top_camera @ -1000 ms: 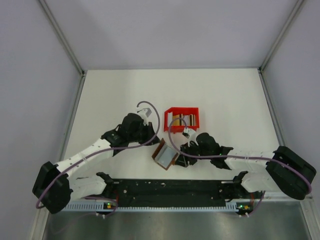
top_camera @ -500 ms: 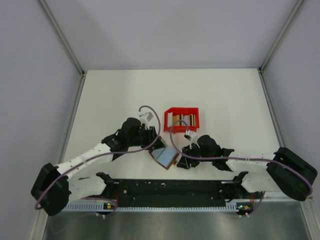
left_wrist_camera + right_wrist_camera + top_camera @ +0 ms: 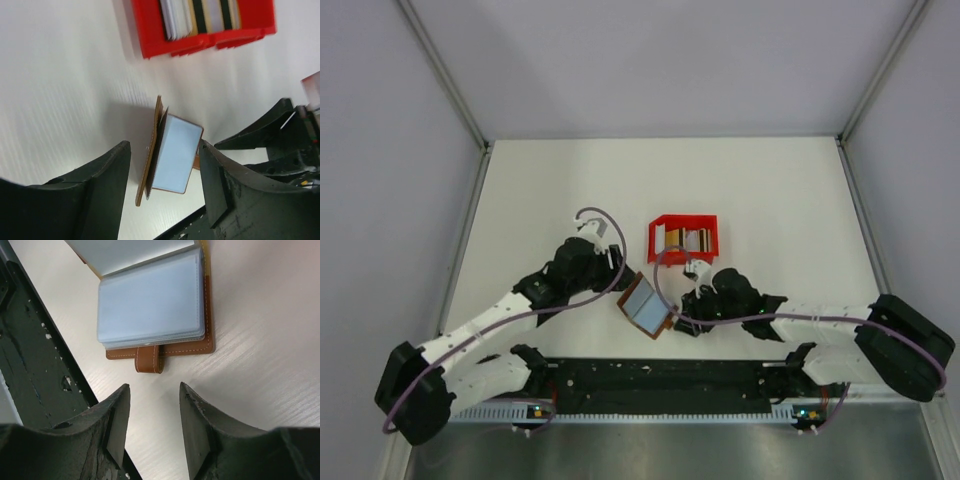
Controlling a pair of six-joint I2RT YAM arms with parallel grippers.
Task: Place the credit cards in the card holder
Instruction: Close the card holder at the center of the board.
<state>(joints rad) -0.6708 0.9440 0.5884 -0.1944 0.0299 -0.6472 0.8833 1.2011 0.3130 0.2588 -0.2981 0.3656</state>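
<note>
The card holder (image 3: pixel 646 306) lies unfolded between my two grippers, brown cover outside and grey pockets (image 3: pixel 150 305) showing. In the left wrist view its brown cover (image 3: pixel 149 155) stands on edge with a grey leaf (image 3: pixel 176 152) leaning beside it. My left gripper (image 3: pixel 164 147) is open, one finger on each side of the holder, gripping nothing. My right gripper (image 3: pixel 154 390) is open and empty just short of the closing tab (image 3: pixel 149 360). The credit cards (image 3: pixel 200 15) stand on edge in the red bin (image 3: pixel 683 238).
The red bin's wall (image 3: pixel 150 37) is a little beyond the holder, toward the table's middle. A black rail (image 3: pixel 660 375) runs along the near edge, close in front of the holder and beside my right gripper (image 3: pixel 682 318). My left gripper (image 3: pixel 623 278) is at the holder's left corner.
My left gripper has spread its jaws and moved back a little to the left, off the holder. The holder's grey leaf now stands more upright. The right gripper has narrowed slightly and hardly moved.
</note>
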